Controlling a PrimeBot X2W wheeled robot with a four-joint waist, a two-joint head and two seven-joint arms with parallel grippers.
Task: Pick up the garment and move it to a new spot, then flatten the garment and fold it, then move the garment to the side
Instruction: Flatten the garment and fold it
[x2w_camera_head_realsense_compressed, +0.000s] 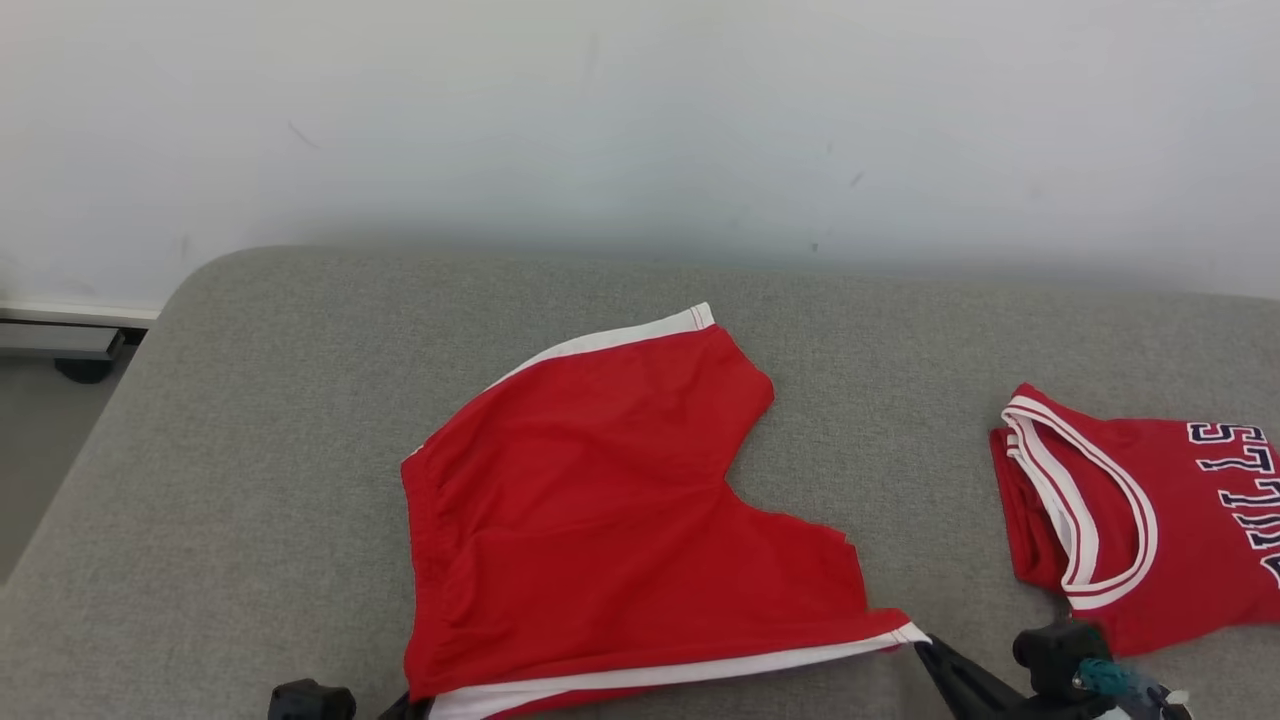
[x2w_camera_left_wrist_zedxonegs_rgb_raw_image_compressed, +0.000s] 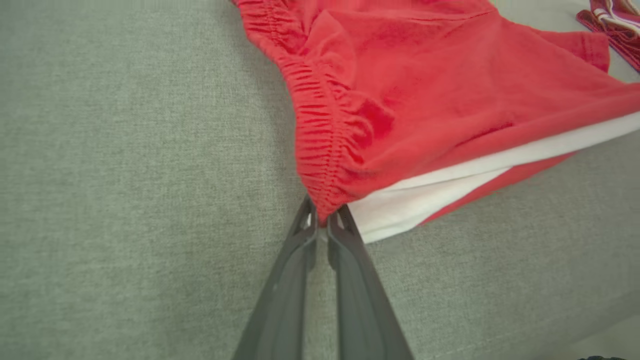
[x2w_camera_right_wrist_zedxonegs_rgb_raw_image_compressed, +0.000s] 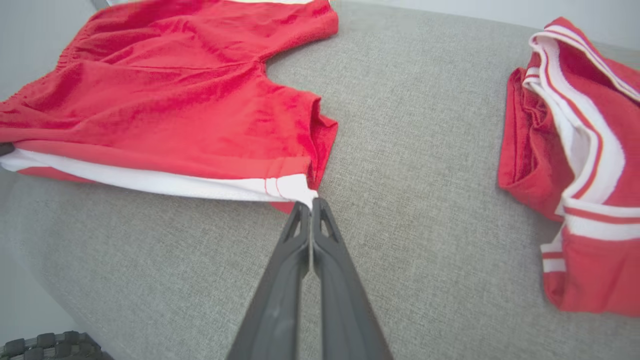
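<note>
L jaws clamp shorts (x2w_camera_head_realsense_compressed: 600, 480) waistband, R jaws their hem corner (white-trimmed); jersey (x2w_camera_head_realsense_compressed: 1180, 560) reads "ULLS".

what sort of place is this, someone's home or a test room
Likely an indoor test room set up for folding clothes, not clearly a home: a padded grey fabric surface against a bare white wall, with red shorts and a red jersey laid on it.

Grey fabric cushion (x2w_camera_head_realsense_compressed: 250, 450): red shorts (x2w_camera_head_realsense_compressed: 600, 500) at middle, red jersey (x2w_camera_head_realsense_compressed: 1150, 520) right, well apart.
</note>
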